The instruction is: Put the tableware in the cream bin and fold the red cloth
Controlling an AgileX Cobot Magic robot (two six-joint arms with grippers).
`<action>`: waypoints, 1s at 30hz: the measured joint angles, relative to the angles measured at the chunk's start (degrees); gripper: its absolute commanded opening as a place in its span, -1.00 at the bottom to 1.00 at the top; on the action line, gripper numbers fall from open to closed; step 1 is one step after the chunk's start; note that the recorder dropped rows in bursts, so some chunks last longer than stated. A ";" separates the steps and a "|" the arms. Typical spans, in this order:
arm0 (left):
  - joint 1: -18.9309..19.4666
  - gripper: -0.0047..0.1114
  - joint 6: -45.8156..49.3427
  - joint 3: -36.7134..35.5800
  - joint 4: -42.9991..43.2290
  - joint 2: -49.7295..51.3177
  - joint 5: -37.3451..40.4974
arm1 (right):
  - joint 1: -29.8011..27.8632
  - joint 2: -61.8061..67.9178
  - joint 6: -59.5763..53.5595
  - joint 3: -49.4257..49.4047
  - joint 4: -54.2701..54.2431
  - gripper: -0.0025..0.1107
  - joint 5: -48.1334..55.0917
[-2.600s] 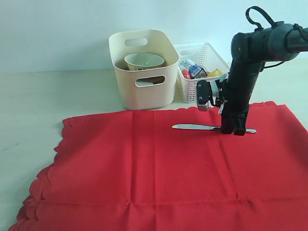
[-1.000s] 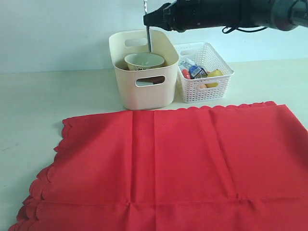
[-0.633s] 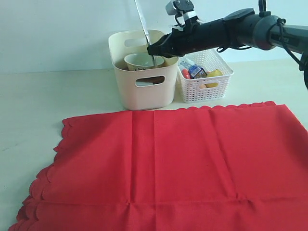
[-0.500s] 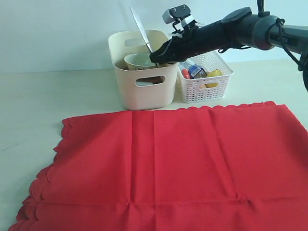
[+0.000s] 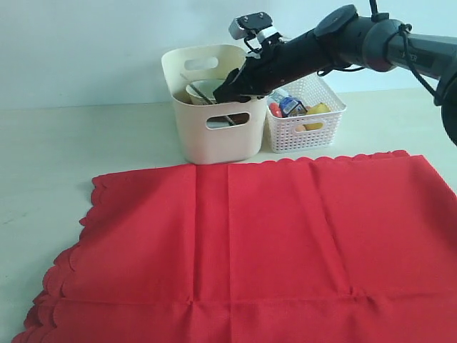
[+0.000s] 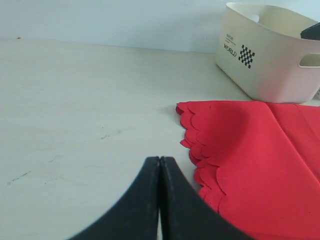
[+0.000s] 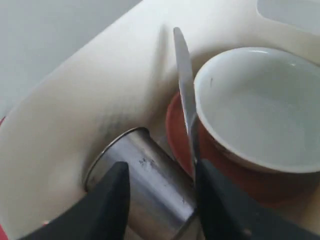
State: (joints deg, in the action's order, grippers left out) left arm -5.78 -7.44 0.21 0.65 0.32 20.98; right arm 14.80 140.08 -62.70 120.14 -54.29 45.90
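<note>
The cream bin (image 5: 214, 139) stands behind the red cloth (image 5: 250, 243), which lies spread flat on the table. My right gripper (image 5: 223, 91) reaches over the bin's rim. In the right wrist view this gripper (image 7: 161, 172) is open above the steel cup (image 7: 145, 175). The silver knife (image 7: 184, 75) lies in the bin along one finger, resting against the pale bowl (image 7: 260, 110) and the brown plate (image 7: 180, 130). My left gripper (image 6: 160, 160) is shut and empty, well above bare table beside the red cloth's (image 6: 250, 150) scalloped corner.
A white lattice basket (image 5: 303, 132) with toy foods and a small carton stands right beside the bin, under the right arm. Bare pale table (image 5: 71, 150) stretches left of the bin and cloth. A wall rises behind.
The right gripper came down from above the bin with the knife, lowered it inside and opened. The knife now lies in the bin. The left gripper has stayed shut.
</note>
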 measured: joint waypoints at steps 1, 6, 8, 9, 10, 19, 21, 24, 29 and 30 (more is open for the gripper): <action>0.00 -0.92 0.00 0.00 0.00 0.00 0.00 | 0.00 -0.41 1.50 0.00 0.42 -0.19 -0.08; 0.00 -0.92 0.00 0.00 0.00 0.00 0.00 | 0.00 -4.34 13.06 0.00 6.55 -0.20 0.35; 0.00 -0.92 0.00 0.00 0.00 0.00 0.00 | 0.00 -6.55 19.28 0.00 12.32 -0.28 1.78; 0.00 -0.92 0.00 0.00 0.00 0.00 0.00 | 0.00 -7.86 22.81 0.00 15.73 -0.35 3.01; 0.00 -0.92 0.00 0.00 0.00 0.00 0.00 | 0.00 -9.19 26.20 0.00 19.33 -0.48 4.45; 0.00 -0.92 0.00 0.00 0.00 0.00 0.00 | 0.00 -21.58 44.24 -9.27 46.55 -0.96 21.22; 0.00 -0.92 0.00 0.00 0.00 0.00 0.00 | 0.00 -25.76 44.46 -16.41 47.12 -0.96 18.74; 0.00 -0.92 0.00 0.00 0.00 0.00 0.00 | 0.00 -34.38 44.68 -28.03 48.22 -0.96 12.67; 0.00 -0.92 0.00 0.00 0.00 0.00 0.00 | 0.00 -46.57 45.74 -41.36 50.33 -0.96 5.83; 0.00 -0.92 0.00 0.00 0.00 0.00 0.00 | 0.00 -48.71 45.87 -43.65 50.75 -0.96 4.77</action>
State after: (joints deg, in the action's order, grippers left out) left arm -5.78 -7.44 0.21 0.65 0.32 20.98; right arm 14.80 91.37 -16.83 76.49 -3.53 50.67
